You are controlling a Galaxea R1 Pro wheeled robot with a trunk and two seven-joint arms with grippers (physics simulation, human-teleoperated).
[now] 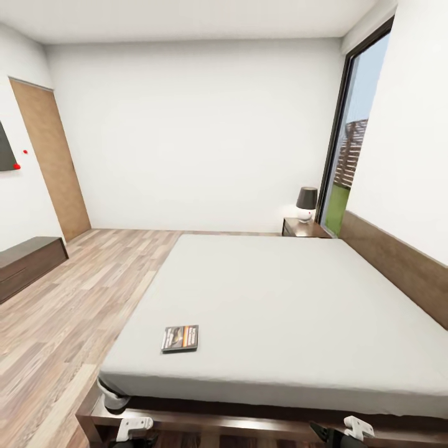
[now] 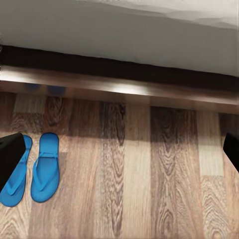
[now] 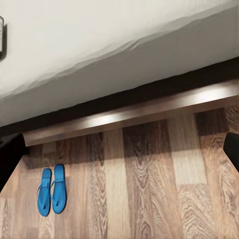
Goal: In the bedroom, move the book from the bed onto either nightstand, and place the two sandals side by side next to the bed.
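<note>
The head camera looks across the bed [image 1: 280, 298], whose pale mattress takes up most of the lower view above a dark wood frame. The book [image 1: 180, 338] lies flat on the mattress near the foot-side corner at the robot's left, cover up and well clear of the edge. At the far side of the bed, by the headboard [image 1: 398, 267], stands a nightstand [image 1: 303, 228] with a dark-shaded lamp [image 1: 306, 203] on top, just beside the tall window [image 1: 351, 137]. A wooden door [image 1: 53, 162] is set in the left wall, and a long low dark bench [image 1: 28, 261] stands on the plank floor [image 1: 68, 311] beneath the edge of a black TV [image 1: 5, 149]. Parts of the left gripper [image 1: 134, 427] and right gripper [image 1: 354, 428] peek in at the bottom of the head view, below the bed frame. Each wrist camera shows its two dark finger edges set wide apart at the picture's sides, so both pairs of jaws are spread and hold nothing. The two sandals [image 2: 36, 169] lie side by side on the floor, touching or nearly so, a little way out from the bed frame; the right wrist camera also sees them [image 3: 51, 190] from farther off.
</note>
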